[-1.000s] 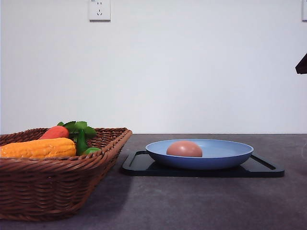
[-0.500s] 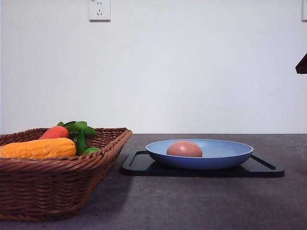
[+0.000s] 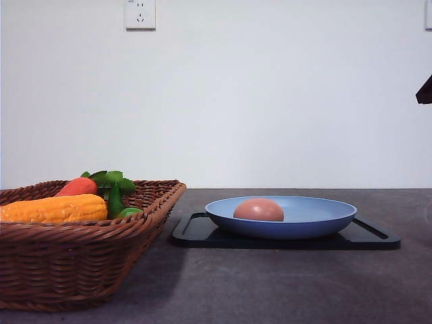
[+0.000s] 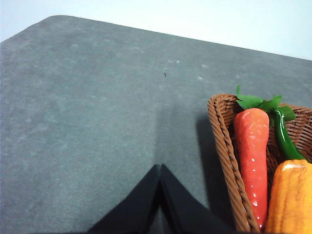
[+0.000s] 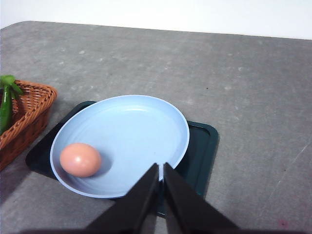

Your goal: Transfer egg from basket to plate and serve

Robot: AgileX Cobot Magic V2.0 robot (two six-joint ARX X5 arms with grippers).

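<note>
The pinkish-brown egg (image 3: 258, 210) (image 5: 80, 160) lies inside the light-blue plate (image 3: 324, 214) (image 5: 131, 131), toward the side nearest the basket. The plate rests on a flat black tray (image 3: 202, 233) (image 5: 202, 151). The brown wicker basket (image 3: 74, 260) (image 4: 222, 141) (image 5: 27, 114) stands at the left and has a corn cob, a carrot and a green pepper in it. My right gripper (image 5: 161, 173) is shut, empty, and hovers short of the plate. My left gripper (image 4: 159, 171) is shut and empty over bare table beside the basket's corner.
An orange corn cob (image 3: 54, 208) (image 4: 292, 200), a red-orange carrot (image 3: 76, 186) (image 4: 252, 156) with green leaves and a green pepper (image 4: 282, 134) lie in the basket. Grey tabletop (image 3: 283, 283) lies open in front of the tray. A dark arm part (image 3: 425, 91) shows at the right edge.
</note>
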